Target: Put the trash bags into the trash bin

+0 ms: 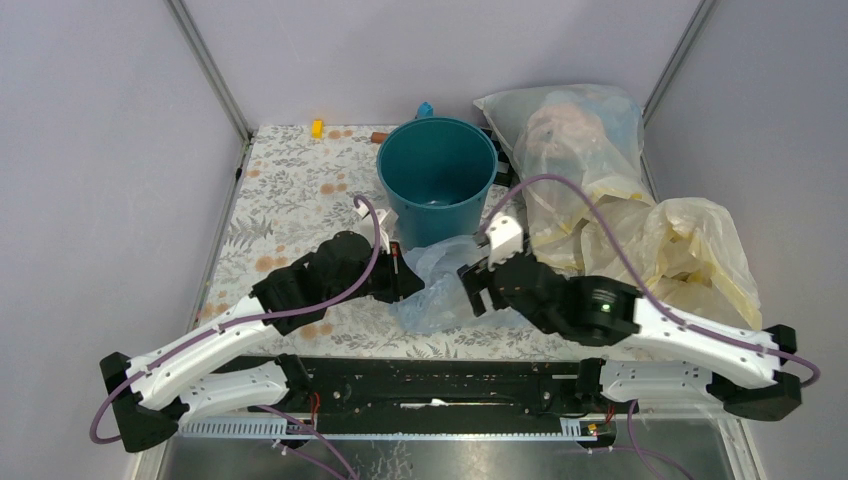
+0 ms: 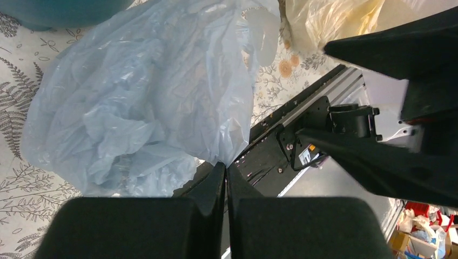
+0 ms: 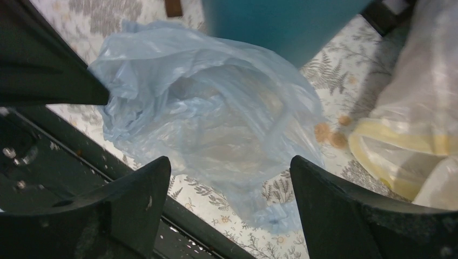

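The light-blue trash bag (image 1: 434, 285) lies crumpled on the floral table just in front of the teal trash bin (image 1: 437, 178). My left gripper (image 1: 404, 282) is at the bag's left edge. In the left wrist view its fingers (image 2: 216, 186) are shut, pinching a corner of the bag (image 2: 146, 91). My right gripper (image 1: 470, 287) is at the bag's right side. In the right wrist view it is wide open (image 3: 229, 175), with the bag (image 3: 216, 113) between and beyond the fingers and the bin's wall (image 3: 281, 21) behind.
A large whitish stuffed bag (image 1: 575, 130) and a bulky pale-yellow bag (image 1: 690, 250) lie right of the bin. A small yellow item (image 1: 317, 127) and a brown one (image 1: 379, 137) sit at the far table edge. The metal rail (image 1: 440, 385) runs along the near edge.
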{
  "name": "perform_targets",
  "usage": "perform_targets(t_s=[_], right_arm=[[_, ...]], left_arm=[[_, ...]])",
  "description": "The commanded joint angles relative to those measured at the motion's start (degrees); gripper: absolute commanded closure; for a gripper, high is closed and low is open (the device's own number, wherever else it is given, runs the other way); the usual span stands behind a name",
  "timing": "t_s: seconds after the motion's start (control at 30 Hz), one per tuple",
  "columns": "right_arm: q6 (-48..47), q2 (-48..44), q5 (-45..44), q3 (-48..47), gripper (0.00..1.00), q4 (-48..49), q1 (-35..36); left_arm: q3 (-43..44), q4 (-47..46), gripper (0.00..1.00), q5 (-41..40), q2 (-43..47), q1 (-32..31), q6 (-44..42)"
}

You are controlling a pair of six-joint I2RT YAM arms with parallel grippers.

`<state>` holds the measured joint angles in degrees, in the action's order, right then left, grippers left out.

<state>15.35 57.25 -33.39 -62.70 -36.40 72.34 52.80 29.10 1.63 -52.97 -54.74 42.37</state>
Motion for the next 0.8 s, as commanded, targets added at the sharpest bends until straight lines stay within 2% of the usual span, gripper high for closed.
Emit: perform_targets(t_s=[0.0,0.1,0.17,0.2,0.33,0.4,0.5,0.63,0.77], right_arm=[[-5.4,-1.5,8.0,6.7,0.19,15.5,0.3],[-3.4,-2.3,7.7,12.8,0.1,22.5,0.3],[-1.9,-3.0,6.6,16.4,0.11,25.2,0.3],[-0.8,-3.8,5.8,18.2,0.16,26.6,0.3],[4.7,-10.0,8.3,29.8,0.41,38.6,0.3],[7.1,-13.6,9.0,37.0,0.64,46.7,0.3],[9.1,-16.6,8.5,43.0,0.98,55.3,0.3],[10.8,-14.4,5.0,45.1,1.0,62.2,0.3],[13.6,-7.9,-0.9,47.9,1.0,75.3,0.3]], left_arm=[[2.0,0.6,1.0,2.7,-0.5,0.2,-2.5],[3.4,2.0,1.0,3.8,-1.9,0.2,-3.6],[4.6,3.4,1.0,4.1,-3.0,0.2,-4.4],[5.1,4.1,1.0,4.1,-3.4,0.2,-4.7],[5.9,4.4,1.0,4.4,-4.1,0.2,-4.8],[6.1,4.4,1.0,4.9,-4.5,0.2,-4.7],[6.5,4.1,1.0,6.0,-5.5,0.2,-4.4],[6.8,2.7,1.0,8.2,-6.7,0.2,-3.7],[7.2,1.4,1.0,9.6,-7.7,0.2,-3.0]])
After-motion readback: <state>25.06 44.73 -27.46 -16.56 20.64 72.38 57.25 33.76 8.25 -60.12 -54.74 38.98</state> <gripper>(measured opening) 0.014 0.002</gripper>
